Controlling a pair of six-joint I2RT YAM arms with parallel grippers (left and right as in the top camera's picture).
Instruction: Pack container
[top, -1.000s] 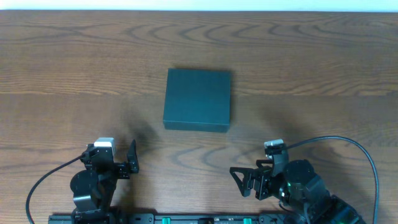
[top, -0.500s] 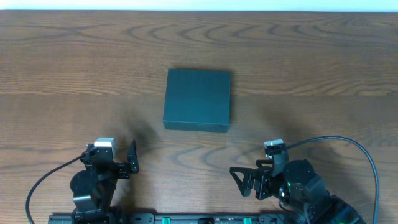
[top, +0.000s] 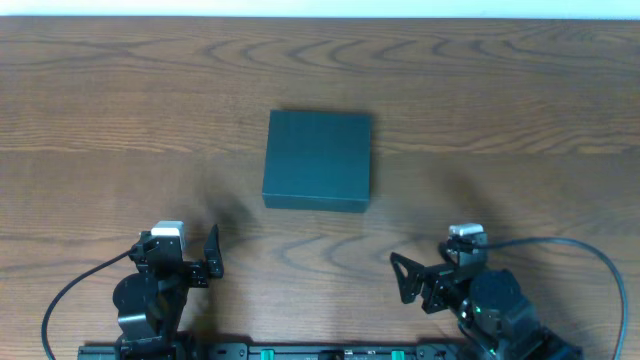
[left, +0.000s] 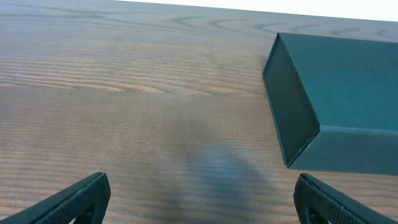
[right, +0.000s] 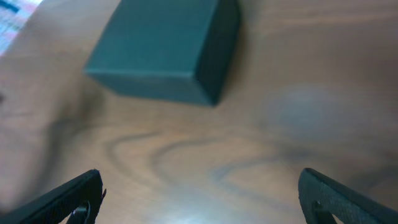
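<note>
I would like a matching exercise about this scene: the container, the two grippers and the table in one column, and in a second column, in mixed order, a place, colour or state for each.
Column 1
1. container
2. left gripper
3. right gripper
4. table

Column 2
A. brown, with wood grain
B. open, empty, at the lower right of the overhead view
C. dark teal, closed, near the middle of the table
D. open, empty, at the lower left of the overhead view

Pairs: 1-C, 2-D, 3-B, 4-A
</note>
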